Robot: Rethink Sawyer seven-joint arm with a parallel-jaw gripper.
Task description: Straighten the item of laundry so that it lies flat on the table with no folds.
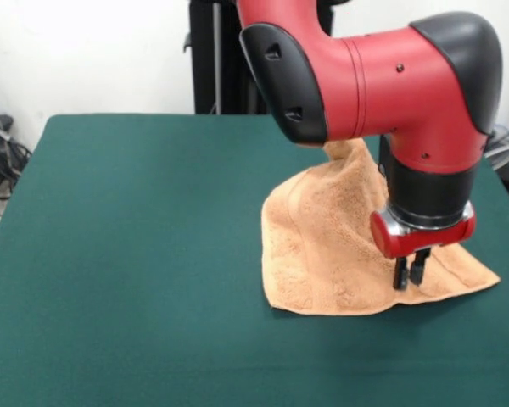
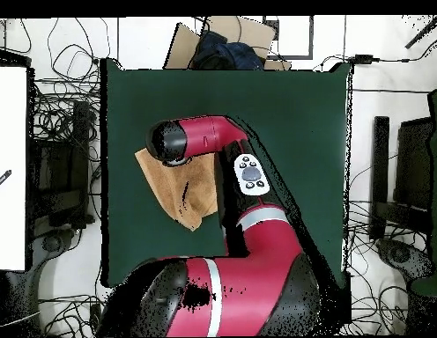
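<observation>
Terry towel (image 1: pixel 331 246), peach, lies rumpled on the green cloth counter (image 1: pixel 136 254), one side rising in a fold. Gripper (image 1: pixel 410 272) tips nearly together, touching its nap.

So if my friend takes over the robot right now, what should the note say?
Gripper: its fingers are close together, right down at the towel near its front right corner. Whether it actually has hold of the cloth can't be seen.
Towel: on the right side of the green table in the front view, part of it hidden behind the arm.
Done: the front part of the towel lies fairly flat.
Left: the back part still looks bunched or folded, rising toward the arm. It needs to be spread out until the whole towel lies flat with no folds.
</observation>
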